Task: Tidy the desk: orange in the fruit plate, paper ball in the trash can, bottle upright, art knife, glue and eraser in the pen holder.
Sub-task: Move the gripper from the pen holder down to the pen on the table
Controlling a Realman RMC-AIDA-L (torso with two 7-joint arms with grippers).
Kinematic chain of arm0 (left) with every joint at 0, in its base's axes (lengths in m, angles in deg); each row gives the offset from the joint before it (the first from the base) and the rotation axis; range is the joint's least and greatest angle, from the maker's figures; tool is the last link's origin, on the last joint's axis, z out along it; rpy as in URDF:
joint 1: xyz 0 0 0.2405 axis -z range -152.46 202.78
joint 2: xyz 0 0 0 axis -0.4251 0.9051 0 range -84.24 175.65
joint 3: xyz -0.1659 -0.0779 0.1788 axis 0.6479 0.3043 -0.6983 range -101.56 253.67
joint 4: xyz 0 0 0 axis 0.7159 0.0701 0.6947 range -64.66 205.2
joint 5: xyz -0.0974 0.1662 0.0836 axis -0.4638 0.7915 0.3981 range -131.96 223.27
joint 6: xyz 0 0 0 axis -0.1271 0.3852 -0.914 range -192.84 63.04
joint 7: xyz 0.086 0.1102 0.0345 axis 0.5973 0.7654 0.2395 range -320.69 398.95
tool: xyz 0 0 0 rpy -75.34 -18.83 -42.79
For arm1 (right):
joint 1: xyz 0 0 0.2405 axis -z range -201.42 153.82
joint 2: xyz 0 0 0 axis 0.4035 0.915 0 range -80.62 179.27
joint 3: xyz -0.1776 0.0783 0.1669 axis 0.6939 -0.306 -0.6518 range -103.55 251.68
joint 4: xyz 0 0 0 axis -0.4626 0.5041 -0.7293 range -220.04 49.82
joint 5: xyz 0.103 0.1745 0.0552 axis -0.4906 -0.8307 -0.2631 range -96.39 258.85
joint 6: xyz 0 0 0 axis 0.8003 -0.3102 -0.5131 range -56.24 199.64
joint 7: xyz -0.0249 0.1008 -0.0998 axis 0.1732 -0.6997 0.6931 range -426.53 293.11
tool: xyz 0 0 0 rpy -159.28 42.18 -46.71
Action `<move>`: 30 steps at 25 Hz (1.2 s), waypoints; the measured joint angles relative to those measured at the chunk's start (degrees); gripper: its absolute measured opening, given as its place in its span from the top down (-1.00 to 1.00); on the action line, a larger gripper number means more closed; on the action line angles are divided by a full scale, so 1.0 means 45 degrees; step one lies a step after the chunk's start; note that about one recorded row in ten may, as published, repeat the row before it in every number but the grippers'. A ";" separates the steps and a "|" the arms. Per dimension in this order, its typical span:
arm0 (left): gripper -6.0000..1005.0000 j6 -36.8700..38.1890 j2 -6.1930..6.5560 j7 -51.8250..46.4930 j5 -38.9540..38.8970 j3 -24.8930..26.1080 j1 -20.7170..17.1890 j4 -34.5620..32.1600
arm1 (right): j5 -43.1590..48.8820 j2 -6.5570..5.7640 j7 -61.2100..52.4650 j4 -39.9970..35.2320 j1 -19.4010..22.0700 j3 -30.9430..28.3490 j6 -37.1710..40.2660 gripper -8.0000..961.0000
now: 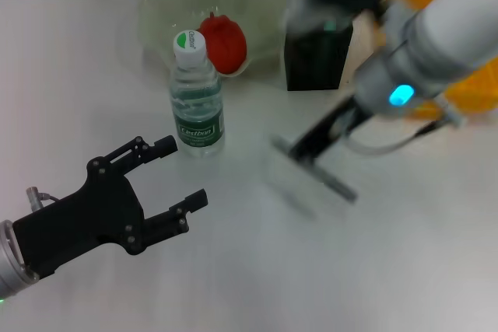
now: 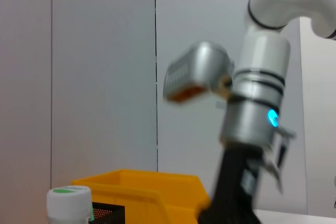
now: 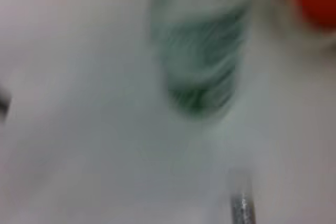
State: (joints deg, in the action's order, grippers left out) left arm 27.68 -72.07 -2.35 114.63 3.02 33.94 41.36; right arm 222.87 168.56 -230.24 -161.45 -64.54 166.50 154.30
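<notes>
At the near left of the desk [image 1: 233,285], the left gripper [image 1: 180,172] is held low with its jaws spread and nothing between them. Just beyond it the bottle [image 1: 196,95] is found already upright, its cap on, in front of the fruit plate [image 1: 167,1], where the orange [image 1: 224,41] is seated. Further right, the black pen holder [image 1: 315,56] is noted beside the plate. The right gripper [image 1: 311,149] is seen over the desk centre carrying a thin grey bar (most likely the art knife [image 1: 315,169]), its jaws clenched on it. It is judged that the knife should be turned vertical and centred over the pen holder's opening before release, with the bottle cleared well.
</notes>
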 joint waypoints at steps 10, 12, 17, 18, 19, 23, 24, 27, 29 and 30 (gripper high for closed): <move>-0.56 0.0000 -0.0038 0.0000 -0.0023 -0.0005 0.0060 0.0000 | -0.5028 0.0050 0.5985 -0.2931 0.4435 -0.3578 -0.5512 0.87; -0.56 0.0023 -0.0058 -0.0001 0.0004 -0.0012 0.0083 0.0000 | -0.7429 0.0003 0.7400 -0.2313 0.4770 -0.3756 -0.6065 0.86; -0.56 0.0057 -0.0058 -0.0011 0.0008 -0.0005 0.0076 0.0000 | -0.6261 -0.0035 0.5096 -0.2948 0.3868 -0.3819 -0.3321 0.86; -0.56 0.0057 -0.0058 -0.0011 0.0008 -0.0005 0.0076 0.0000 | -0.5150 -0.0030 0.4010 -0.3088 0.3475 -0.3778 -0.2501 0.86; -0.56 0.0084 -0.0036 -0.0077 0.0018 -0.0007 0.0060 0.0000 | -0.5150 -0.0030 0.4010 -0.3088 0.3475 -0.3778 -0.2501 0.86; -0.56 0.0061 -0.0049 -0.0034 0.0025 -0.0017 0.0092 0.0000 | -0.0904 0.0018 0.2025 -0.2881 0.2206 -0.3420 -0.0323 0.86; -0.56 0.0043 -0.0056 -0.0021 0.0024 -0.0015 0.0104 0.0000 | -0.0336 0.0014 0.1982 -0.2632 0.2009 -0.3223 -0.0063 0.86; -0.56 0.0024 -0.0064 0.0000 0.0024 -0.0002 0.0112 0.0000 | 0.1121 -0.0024 0.2232 -0.1746 0.1356 -0.2810 0.0463 0.69; -0.56 0.0030 -0.0063 0.0000 0.0024 -0.0001 0.0114 0.0000 | 0.1517 -0.0022 0.2451 -0.1579 0.1244 -0.2620 0.0490 0.57; -0.56 0.0030 -0.0063 0.0000 0.0024 -0.0001 0.0114 0.0000 | 0.1854 -0.0012 0.2654 -0.1462 0.1209 -0.2386 0.0434 0.51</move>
State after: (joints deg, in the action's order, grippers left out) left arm 27.81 -72.35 -2.35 114.73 3.02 34.45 41.36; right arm 231.22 168.51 -218.30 -168.03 -59.10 155.76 156.26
